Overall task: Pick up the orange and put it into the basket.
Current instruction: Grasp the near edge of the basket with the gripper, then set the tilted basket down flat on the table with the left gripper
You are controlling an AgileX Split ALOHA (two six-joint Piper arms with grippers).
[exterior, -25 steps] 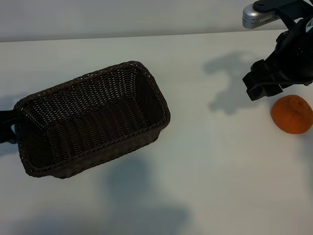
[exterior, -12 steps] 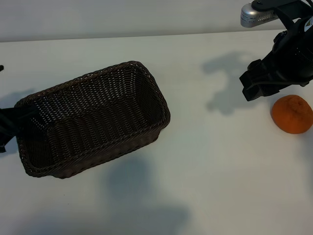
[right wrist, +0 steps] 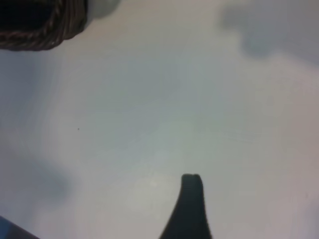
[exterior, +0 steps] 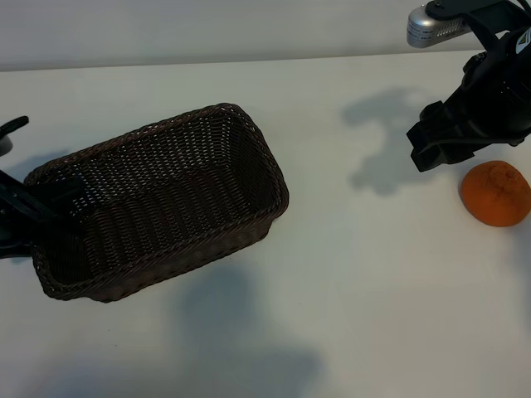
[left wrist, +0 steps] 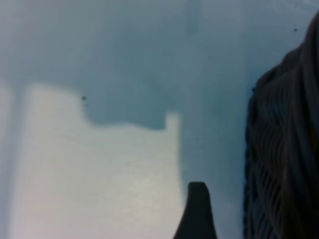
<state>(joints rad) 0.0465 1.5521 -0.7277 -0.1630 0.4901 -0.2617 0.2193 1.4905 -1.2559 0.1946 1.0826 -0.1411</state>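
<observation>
We have 1 orange (exterior: 495, 193) lying on the white table (exterior: 365, 274) at the far right edge of the scene, and it is not yet picked up. The right gripper (exterior: 444, 147) hangs just to the left of it and slightly farther back, near but not touching, with its jaws standing wide and nothing between them. In the right wrist view we see 1 dark fingertip (right wrist: 191, 199) over the table and a corner of the basket, so the orange is not yet lined up under the jaws.

To do this step well, we should shift the right gripper to the right until the orange sits squarely between the 2 fingers, then lower it straight down and close around the widest part of the fruit. The peel is lumpy and the fruit round, so in our judgement an off-centre pinch could roll it away toward the table's edge.

The basket (exterior: 249, 133), 1 in number, lies empty at the left, well apart from the orange. The left gripper (exterior: 33, 203) sits at the basket's left end, 1 finger seemingly over the rim, jaws wide and empty. We should keep it clear of the basket's open middle for the drop.

Count: 1 orange, 1 basket, 2 grippers.
</observation>
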